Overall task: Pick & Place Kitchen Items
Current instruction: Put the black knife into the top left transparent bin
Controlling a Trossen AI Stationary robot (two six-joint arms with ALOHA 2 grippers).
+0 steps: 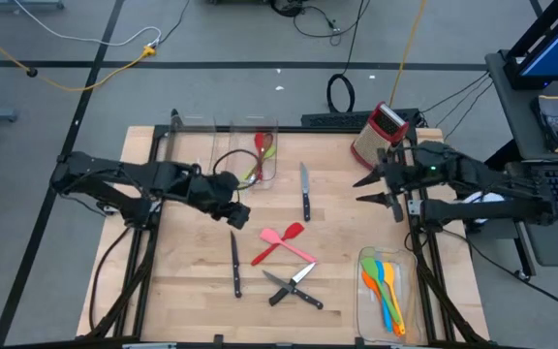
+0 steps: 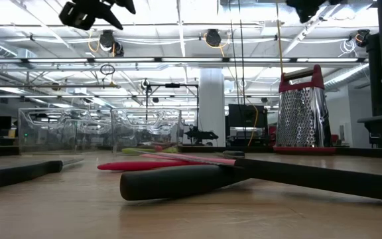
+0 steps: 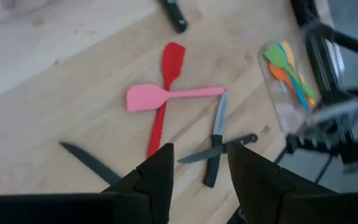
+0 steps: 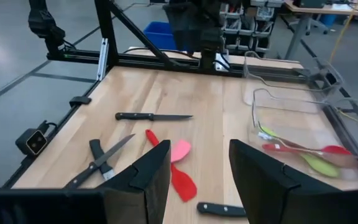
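Observation:
A red spatula (image 1: 277, 246) and a pink spatula (image 1: 281, 235) lie crossed at mid-table, the pink one (image 3: 166, 96) over the red (image 3: 164, 99). Two black-handled knives (image 1: 294, 286) lie crossed near them. A single knife (image 1: 235, 264) lies to their left, another (image 1: 305, 191) farther back. My left gripper (image 1: 238, 218) hangs open above the table, left of the spatulas, its fingers (image 3: 160, 174) bare. My right gripper (image 1: 358, 191) is open near the right edge, raised and pointing toward the table's left, with nothing between its fingers (image 4: 157, 168).
A clear bin (image 1: 269, 126) at the back holds a red and a green utensil (image 1: 261, 155). Another bin (image 1: 366, 254) at the near right holds several orange, blue, yellow and green utensils (image 1: 386, 291). A red box grater (image 1: 381, 136) stands at the far right.

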